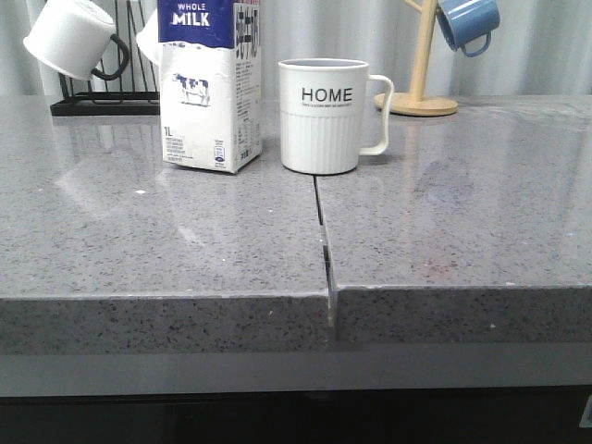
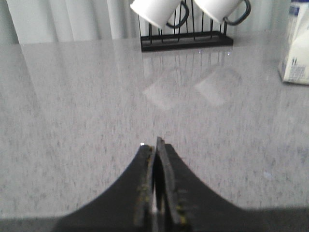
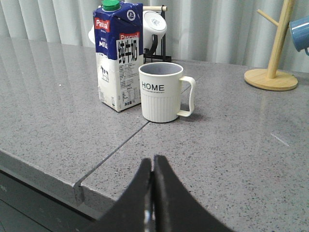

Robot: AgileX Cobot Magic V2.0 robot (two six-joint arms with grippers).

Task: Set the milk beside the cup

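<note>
A: Where was the milk [image 1: 211, 85] at that moment?

B: It stood upright on the counter [image 1: 444, 222], just beside the cup [image 1: 324, 116], on the robot's left of it. A narrow gap showed between them, so near but apart. I'd judge the placing was done.

A: And the cup?

B: Upright too, with its handle turned to the robot's right, away from the carton. That left the plain ribbed side facing the milk, so the two could sit close without the handle in the way. Both stood near the seam [image 1: 324, 250] between the two slabs, the milk left of it and the cup about on the line.

A: What of the grippers?

B: The left gripper [image 2: 157, 145] had its jaws pressed together with nothing between them, held low over bare counter, well apart from the carton. The right gripper [image 3: 153, 162] was likewise closed up and empty, facing the milk and cup from the near edge. Neither touched anything, which fits arms drawn clear of a finished job.

A: Any writing legible?

B: The cup read "HOME" in black. The carton's front read "WHOLE MILK" above a small cow, with "1L" lower down. From the right wrist, another face showed "Pascual", "MILK" and large Chinese characters, under a green cap.

A: Anything else about?

B: A black rack [image 1: 106, 100] behind held white mugs [image 1: 69, 37], and a wooden tree [image 1: 421, 65] carried a blue mug [image 1: 467, 23].
</note>
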